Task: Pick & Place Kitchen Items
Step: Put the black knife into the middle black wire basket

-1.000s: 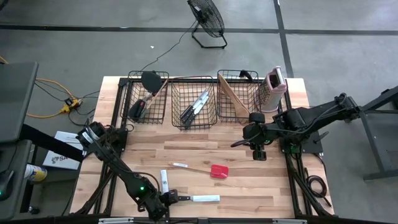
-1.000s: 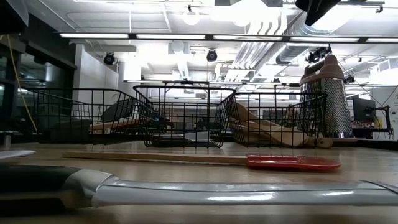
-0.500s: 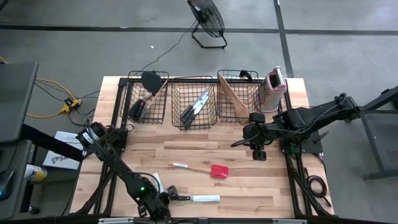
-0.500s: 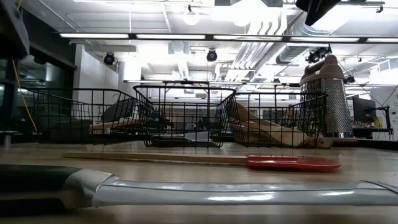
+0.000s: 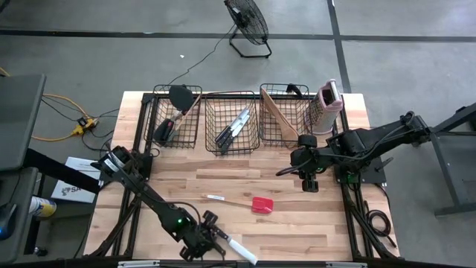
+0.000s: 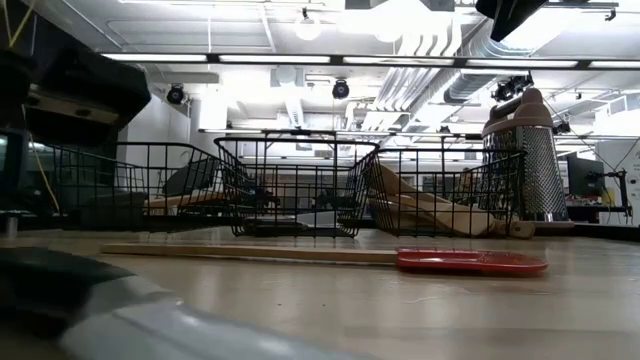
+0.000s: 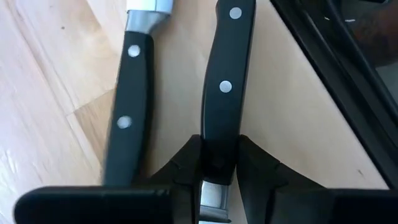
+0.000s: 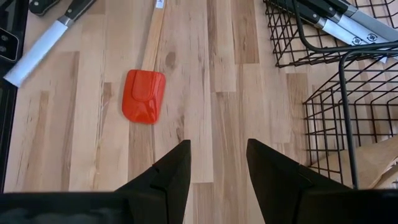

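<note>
Two black-handled knives lie side by side at the table's near edge. My left gripper (image 7: 217, 165) (image 5: 210, 237) is shut on the handle of one knife (image 7: 222, 106). The other knife (image 7: 127, 112) (image 5: 242, 251) lies flat on the wood, its white blade slanting toward the near right. A red-headed spatula (image 5: 262, 205) (image 8: 144, 96) lies flat mid-table. My right gripper (image 8: 217, 155) (image 5: 306, 175) hangs open above the table's right half, holding nothing. My left gripper pinches the knife's handle (image 7: 219, 149) between its two fingers (image 7: 186, 163), close to the steel piece at one end. The fingers slant down from the far left and lie across the handle, which runs on away from them. Its blade is hidden under the gripper. Whether it is clear of the table does not show.
Three black wire baskets (image 5: 177, 115) (image 5: 232, 123) (image 5: 282, 112) stand along the far edge, with utensils inside. A box grater (image 5: 328, 104) stands upright at the far right. The table's dark near edge (image 7: 336, 93) runs right beside the held knife.
My left gripper has rolled about its own axis and shifted a little toward the table's right edge. The white-bladed knife, which lay along the near edge, has swung about on the table. Its blade now slants toward the near right corner.
</note>
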Motion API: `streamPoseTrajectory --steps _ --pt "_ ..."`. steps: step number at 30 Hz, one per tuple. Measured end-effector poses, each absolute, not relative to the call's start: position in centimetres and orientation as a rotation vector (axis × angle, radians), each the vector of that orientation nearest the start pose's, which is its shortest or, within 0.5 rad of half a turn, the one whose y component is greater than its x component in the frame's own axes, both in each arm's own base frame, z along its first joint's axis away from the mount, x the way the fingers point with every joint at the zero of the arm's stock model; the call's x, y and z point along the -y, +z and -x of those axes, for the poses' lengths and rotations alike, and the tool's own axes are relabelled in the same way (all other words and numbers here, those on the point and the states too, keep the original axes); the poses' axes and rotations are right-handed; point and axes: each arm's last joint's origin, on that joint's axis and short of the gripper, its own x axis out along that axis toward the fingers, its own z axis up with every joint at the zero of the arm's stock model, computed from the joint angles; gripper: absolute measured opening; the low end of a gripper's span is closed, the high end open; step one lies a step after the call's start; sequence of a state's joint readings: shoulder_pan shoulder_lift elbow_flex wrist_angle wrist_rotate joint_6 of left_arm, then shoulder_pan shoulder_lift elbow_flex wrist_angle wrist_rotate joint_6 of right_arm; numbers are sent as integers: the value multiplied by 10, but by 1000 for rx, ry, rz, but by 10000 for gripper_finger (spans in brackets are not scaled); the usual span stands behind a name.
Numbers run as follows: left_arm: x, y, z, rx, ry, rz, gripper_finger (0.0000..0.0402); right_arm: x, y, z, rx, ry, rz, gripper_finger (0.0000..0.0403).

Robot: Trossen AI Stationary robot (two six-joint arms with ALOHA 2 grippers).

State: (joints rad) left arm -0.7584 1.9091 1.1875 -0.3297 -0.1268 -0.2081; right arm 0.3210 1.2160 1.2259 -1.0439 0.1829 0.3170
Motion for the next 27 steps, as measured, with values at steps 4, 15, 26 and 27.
streamPoseTrajectory --steps 4,15,26,27 --pt "263 165 -284 -963 -458 -294 66 -65 331 -212 -1006 -32 -28 149" --pt "248 200 -308 -970 -314 -373 66 -65 331 -212 -1007 -16 -3 149" --pt "183 243 -359 -927 -33 -527 66 -65 331 -212 -1007 -7 15 149" --pt "175 246 -365 -917 8 -520 66 -65 331 -212 -1007 -7 15 149"
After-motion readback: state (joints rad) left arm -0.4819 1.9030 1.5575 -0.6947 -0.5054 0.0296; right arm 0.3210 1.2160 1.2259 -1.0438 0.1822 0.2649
